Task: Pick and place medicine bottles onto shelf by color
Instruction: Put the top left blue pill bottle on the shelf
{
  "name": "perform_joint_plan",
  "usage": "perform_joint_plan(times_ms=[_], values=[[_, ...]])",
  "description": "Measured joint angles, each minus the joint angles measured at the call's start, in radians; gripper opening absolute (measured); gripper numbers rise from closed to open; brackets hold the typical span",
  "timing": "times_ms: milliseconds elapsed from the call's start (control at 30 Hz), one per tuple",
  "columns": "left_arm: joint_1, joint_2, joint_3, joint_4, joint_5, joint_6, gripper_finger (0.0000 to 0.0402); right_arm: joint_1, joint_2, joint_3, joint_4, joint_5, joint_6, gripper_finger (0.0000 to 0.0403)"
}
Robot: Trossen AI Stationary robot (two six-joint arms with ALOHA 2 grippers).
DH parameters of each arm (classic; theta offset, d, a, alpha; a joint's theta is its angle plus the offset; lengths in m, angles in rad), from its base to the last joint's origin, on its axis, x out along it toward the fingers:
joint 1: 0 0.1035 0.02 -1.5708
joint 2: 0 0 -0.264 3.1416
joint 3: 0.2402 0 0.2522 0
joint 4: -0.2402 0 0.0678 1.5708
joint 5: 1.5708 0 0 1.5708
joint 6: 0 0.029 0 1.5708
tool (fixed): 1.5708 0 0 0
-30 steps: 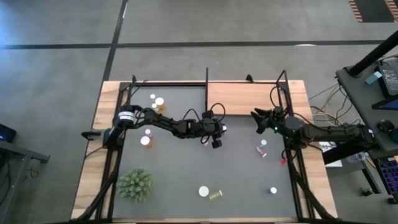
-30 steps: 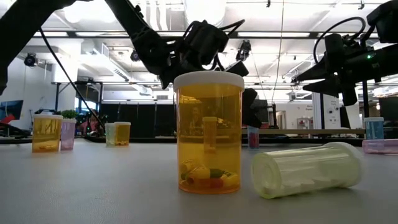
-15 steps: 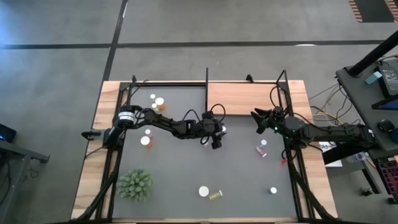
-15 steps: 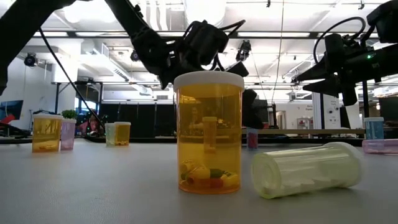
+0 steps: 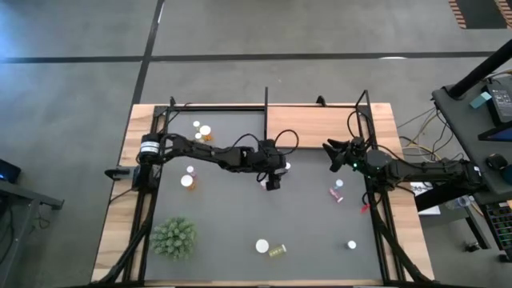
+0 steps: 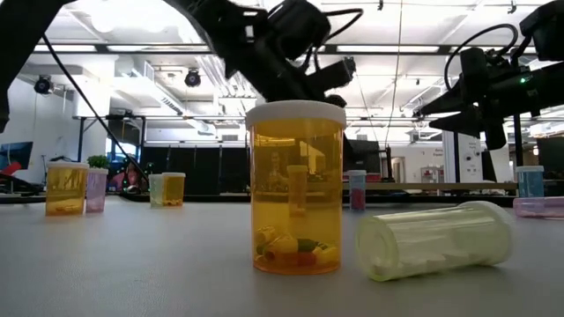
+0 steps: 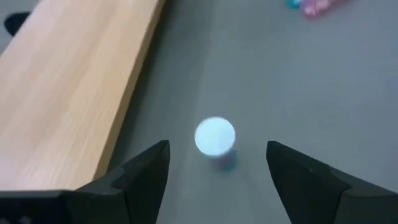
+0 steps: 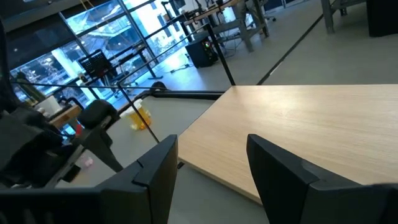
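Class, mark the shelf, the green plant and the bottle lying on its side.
shelf (image 5: 312, 126), high view, bare middle of the wooden board.
green plant (image 5: 174, 238), high view, centre of the spiky foliage.
lying bottle (image 6: 436, 239), low view, mid-body.

Two dark jointed arms — looping black cables; blunt black fingers.

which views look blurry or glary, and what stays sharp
Left wrist view: the white-capped bottle on the mat between the open fingers looks soft, as do the pink things far off. Low view: the orange bottle is crisp and the bright ceiling lights glare. Right wrist view: the shelf is sharp and the windows are washed out.
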Motion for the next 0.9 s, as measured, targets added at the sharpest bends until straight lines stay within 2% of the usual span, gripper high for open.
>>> perform_joint_plan(times_ms=[267, 500, 900], values=[[0.017, 0.006, 0.082, -0.133, 0.072, 0.102, 0.0251, 0.000, 0.000, 0.000, -0.002, 0.000, 0.000, 0.0183], [0.029, 0.007, 0.084, -0.125, 0.108, 0.140, 0.0251, 0.000, 0.000, 0.000, -0.002, 0.000, 0.000, 0.0183], [0.036, 0.013, 0.071, -0.081, 0.109, 0.169, 0.0251, 0.000, 0.000, 0.000, -0.002, 0.000, 0.000, 0.0183]])
